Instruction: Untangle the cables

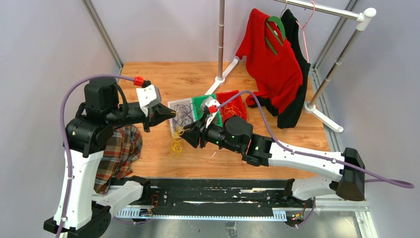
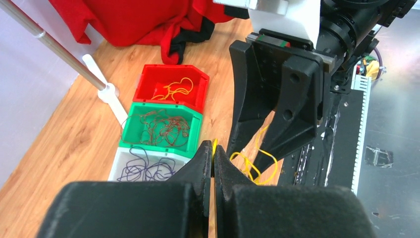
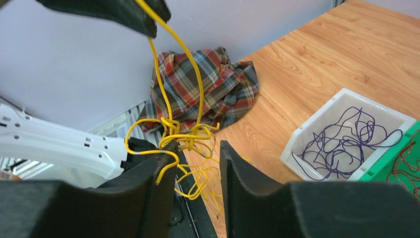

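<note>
Wooden tabletop (image 1: 163,74), three bins (image 2: 163,106) (purple, red-brown, yellow cables (image 2: 146,168) inside)

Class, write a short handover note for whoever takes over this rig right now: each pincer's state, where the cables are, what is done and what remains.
Left pincer: shut on a yellow cable, held up off the table.
Right pincer: open, one finger on each side of the yellow tangle hanging from that strand.
Done: purple cables lie in the white bin, red-brown cables in the green bin, and a few loose yellow ones in the red bin.
Left: work the yellow tangle apart. The strands then probably go in the red bin.
</note>
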`<state>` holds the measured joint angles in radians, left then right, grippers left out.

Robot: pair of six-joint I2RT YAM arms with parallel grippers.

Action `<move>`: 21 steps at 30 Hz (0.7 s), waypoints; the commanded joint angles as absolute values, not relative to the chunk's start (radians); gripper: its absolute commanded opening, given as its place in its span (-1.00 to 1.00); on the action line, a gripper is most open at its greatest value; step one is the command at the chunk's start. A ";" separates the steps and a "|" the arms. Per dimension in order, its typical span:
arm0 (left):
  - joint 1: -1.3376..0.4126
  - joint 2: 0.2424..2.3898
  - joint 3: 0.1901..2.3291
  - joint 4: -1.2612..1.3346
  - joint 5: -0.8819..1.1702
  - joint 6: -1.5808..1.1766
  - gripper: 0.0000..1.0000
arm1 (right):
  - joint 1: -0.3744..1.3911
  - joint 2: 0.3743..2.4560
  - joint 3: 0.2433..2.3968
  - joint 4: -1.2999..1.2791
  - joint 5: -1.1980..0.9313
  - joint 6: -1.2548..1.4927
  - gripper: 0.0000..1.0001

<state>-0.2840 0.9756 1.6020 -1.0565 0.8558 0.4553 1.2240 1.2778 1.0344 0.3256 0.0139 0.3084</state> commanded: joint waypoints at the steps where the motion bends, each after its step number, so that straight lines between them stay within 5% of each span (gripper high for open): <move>1: -0.290 0.963 1.597 -1.049 0.885 0.438 -0.99 | 1.239 1.281 1.043 0.434 0.075 0.331 -0.37; 6: -0.290 0.966 1.604 -1.049 0.892 0.430 -0.99 | 1.239 1.288 1.054 0.425 0.127 0.329 -0.98; 21: -0.289 0.962 1.621 -1.048 0.865 0.458 -0.99 | 1.232 0.986 0.833 0.257 0.437 0.261 -0.99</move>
<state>-0.2840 0.9695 1.6024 -1.0565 0.8677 0.4465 1.2240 1.0485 0.8612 0.3202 0.3290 0.2974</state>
